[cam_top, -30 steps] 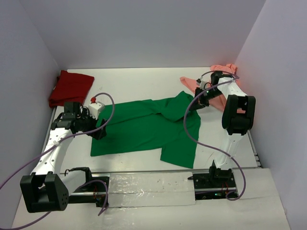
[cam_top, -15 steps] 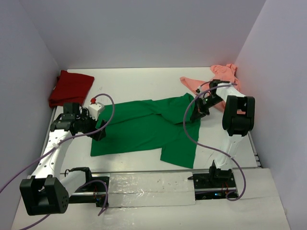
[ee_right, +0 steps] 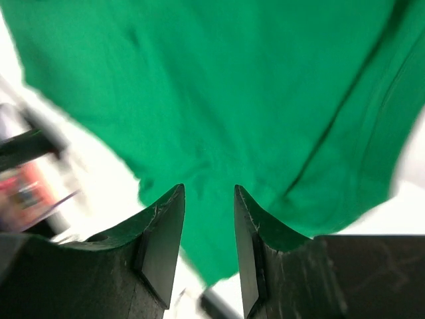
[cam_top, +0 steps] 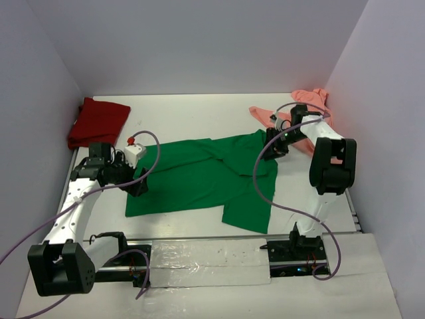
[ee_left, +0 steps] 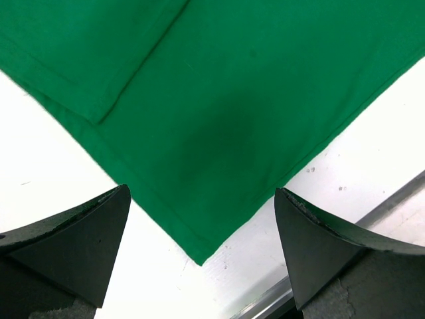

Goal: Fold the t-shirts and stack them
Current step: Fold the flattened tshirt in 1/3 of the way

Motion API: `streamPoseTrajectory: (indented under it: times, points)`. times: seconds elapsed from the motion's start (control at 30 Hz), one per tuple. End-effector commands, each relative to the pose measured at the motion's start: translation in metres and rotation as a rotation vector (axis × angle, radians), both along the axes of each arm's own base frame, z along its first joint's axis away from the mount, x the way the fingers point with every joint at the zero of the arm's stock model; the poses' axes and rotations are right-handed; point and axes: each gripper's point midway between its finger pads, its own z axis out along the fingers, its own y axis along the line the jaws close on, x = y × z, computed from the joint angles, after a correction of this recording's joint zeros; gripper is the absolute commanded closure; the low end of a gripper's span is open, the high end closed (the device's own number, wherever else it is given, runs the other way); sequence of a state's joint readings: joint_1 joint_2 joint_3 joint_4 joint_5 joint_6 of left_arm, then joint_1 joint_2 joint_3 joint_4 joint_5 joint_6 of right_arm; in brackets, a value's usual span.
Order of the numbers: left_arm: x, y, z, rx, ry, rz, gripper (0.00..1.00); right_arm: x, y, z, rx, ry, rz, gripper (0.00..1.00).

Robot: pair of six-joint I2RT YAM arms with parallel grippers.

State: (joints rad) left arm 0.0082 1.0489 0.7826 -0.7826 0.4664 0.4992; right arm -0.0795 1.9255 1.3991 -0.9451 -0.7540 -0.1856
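The bright green t-shirt (cam_top: 199, 176) lies spread flat in the middle of the table. The dark red t-shirt (cam_top: 98, 121) sits bunched at the back left, and the salmon-pink t-shirt (cam_top: 311, 97) is crumpled at the back right. My left gripper (cam_top: 139, 183) hovers wide open over the green shirt's near left corner (ee_left: 199, 256), touching nothing. My right gripper (cam_top: 271, 147) is at the green shirt's far right edge. In the right wrist view its fingers (ee_right: 166, 226) stand apart above the green cloth (ee_right: 232, 86), with nothing pinched between them.
White walls close in the table on the left, back and right. A silver taped strip (cam_top: 206, 262) and a metal rail (ee_left: 392, 199) run along the near edge. A purple cable loops from the right arm over the shirt's right side.
My right gripper was shut and has opened, letting go of the green shirt's far right part. It dipped nearer, then came back a little. The left arm has barely moved.
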Motion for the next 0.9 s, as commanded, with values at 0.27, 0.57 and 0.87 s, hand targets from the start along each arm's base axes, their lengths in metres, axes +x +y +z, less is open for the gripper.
streamPoseTrajectory:
  times: [0.27,0.57,0.87]
  points:
    - [0.047,-0.014,0.012,-0.109,0.002,0.047,0.01,0.023,0.087,0.071,-0.405,-0.734,0.287,0.56]
    - [0.073,-0.014,0.02,-0.14,-0.035,0.123,0.01,0.007,0.116,0.029,-0.833,-0.855,0.467,0.56]
    - [0.069,-0.013,0.025,-0.134,-0.053,0.118,0.01,0.011,0.106,-0.005,-1.108,-0.847,0.513,0.55]
